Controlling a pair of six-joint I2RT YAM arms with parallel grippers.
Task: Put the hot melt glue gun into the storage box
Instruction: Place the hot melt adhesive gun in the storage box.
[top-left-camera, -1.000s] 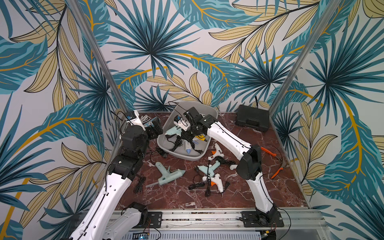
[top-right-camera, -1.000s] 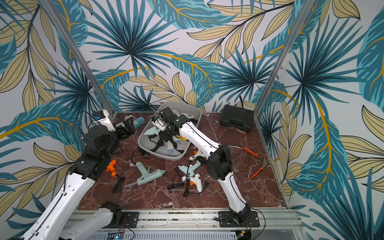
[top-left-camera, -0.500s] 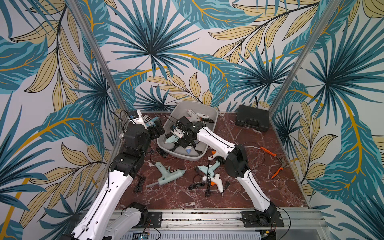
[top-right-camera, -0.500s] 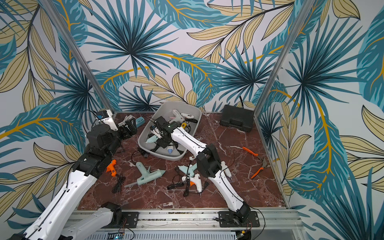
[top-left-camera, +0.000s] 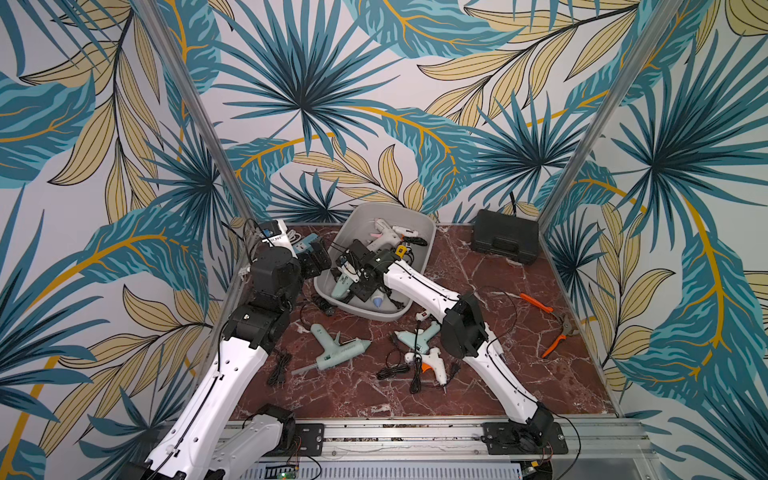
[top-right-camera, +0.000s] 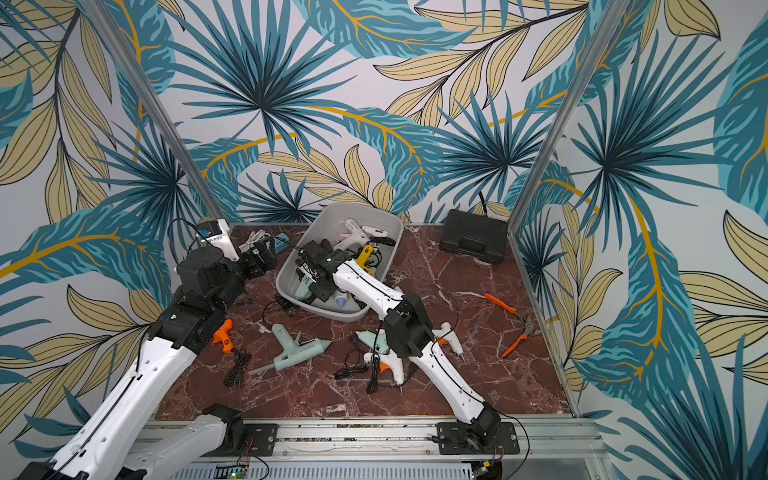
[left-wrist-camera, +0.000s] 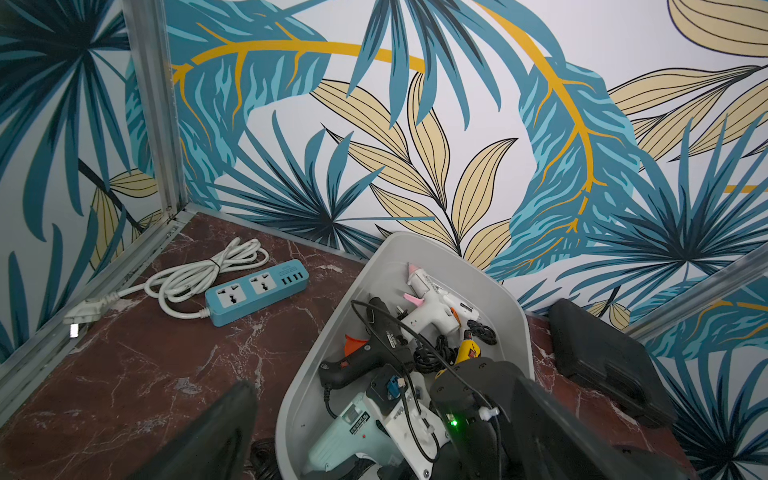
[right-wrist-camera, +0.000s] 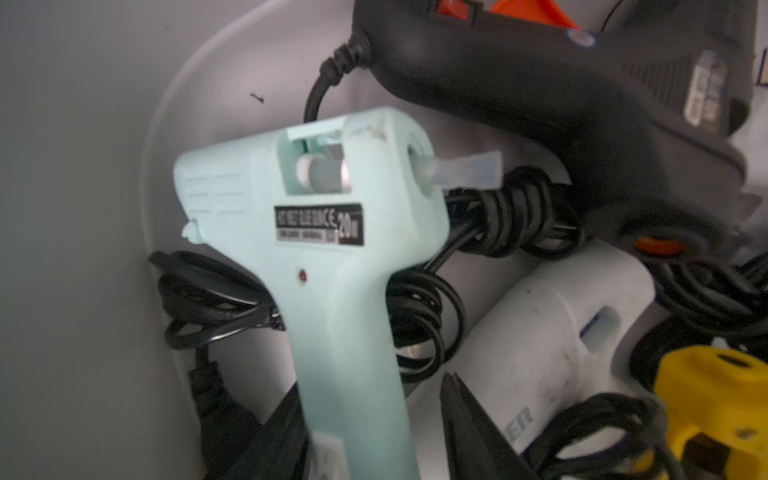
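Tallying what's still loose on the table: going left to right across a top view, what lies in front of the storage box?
Orange glue gun → large teal glue gun → white glue gun with orange trigger → orange-handled pliers. The small teal glue gun overlaps the white one, so it is left out.

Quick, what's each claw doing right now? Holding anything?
Left gripper: open, holding nothing.
Right gripper: open, jaws loose around the handle of the mint glue gun, down in the grey box.
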